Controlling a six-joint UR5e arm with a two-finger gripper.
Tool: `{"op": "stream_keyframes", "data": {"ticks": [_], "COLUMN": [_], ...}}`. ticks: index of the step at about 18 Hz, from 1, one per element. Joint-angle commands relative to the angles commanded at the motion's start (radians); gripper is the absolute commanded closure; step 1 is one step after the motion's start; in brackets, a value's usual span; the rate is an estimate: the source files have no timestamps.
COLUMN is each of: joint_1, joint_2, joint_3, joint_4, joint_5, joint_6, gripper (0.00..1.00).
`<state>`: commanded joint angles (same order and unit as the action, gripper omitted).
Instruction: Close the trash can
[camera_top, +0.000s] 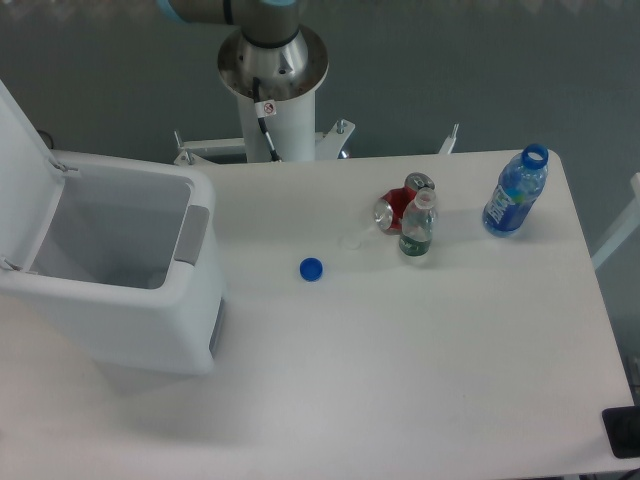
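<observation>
white plastic trash can (130, 310) sits at the left end of the worktop (420, 370), big and boxy with rounded corners. its lid (22, 160) is up, tilted back at the far left and partly cut by the frame edge, so the bin is open; the inside looks grey-white and i can't tell whether anything lies in it. grey latch tab (193, 236) is on the right-hand rim, facing the rest of the worktop.

right of the bin, well apart from it, a small blue bottle cap (311, 268) lies flat on the worktop. a small clear cap (349, 241) is just up and right of it, faint against the white surface.

further right, a red can (400, 205) lies on its side, touching or just behind a small clear bottle (416, 228) with green label, standing upright. near the right edge a blue bottle (516, 192) stands upright with its blue cap on.

arm base and white pedestal (272, 90) at top centre behind the worktop. claw is out of frame, so its opening and load can't be told.
</observation>
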<state>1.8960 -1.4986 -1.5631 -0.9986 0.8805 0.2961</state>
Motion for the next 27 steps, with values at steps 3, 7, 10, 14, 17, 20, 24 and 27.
{"op": "stream_keyframes", "data": {"ticks": [3,7,10,14,17,20,24,27], "joint_1": [-0.006,-0.014,-0.014,-0.011,-0.011,-0.009,-0.006,-0.003], "joint_2": [-0.023,-0.045,-0.052,-0.051,-0.052,-0.049,-0.038,-0.035], "joint_3": [0.005,0.009,0.005,-0.003,-0.006,-0.006,-0.014,-0.026], "joint_4": [0.003,0.021,0.020,0.018,0.018,0.017,0.015,0.014], "joint_5": [0.000,0.002,0.005,0.020,0.052,0.072,0.135,0.169], "joint_6": [0.003,0.003,0.002,-0.003,0.000,0.003,0.002,0.003], "gripper": [0.00,0.00,0.00,0.00,0.00,0.00,0.00,0.00]}}
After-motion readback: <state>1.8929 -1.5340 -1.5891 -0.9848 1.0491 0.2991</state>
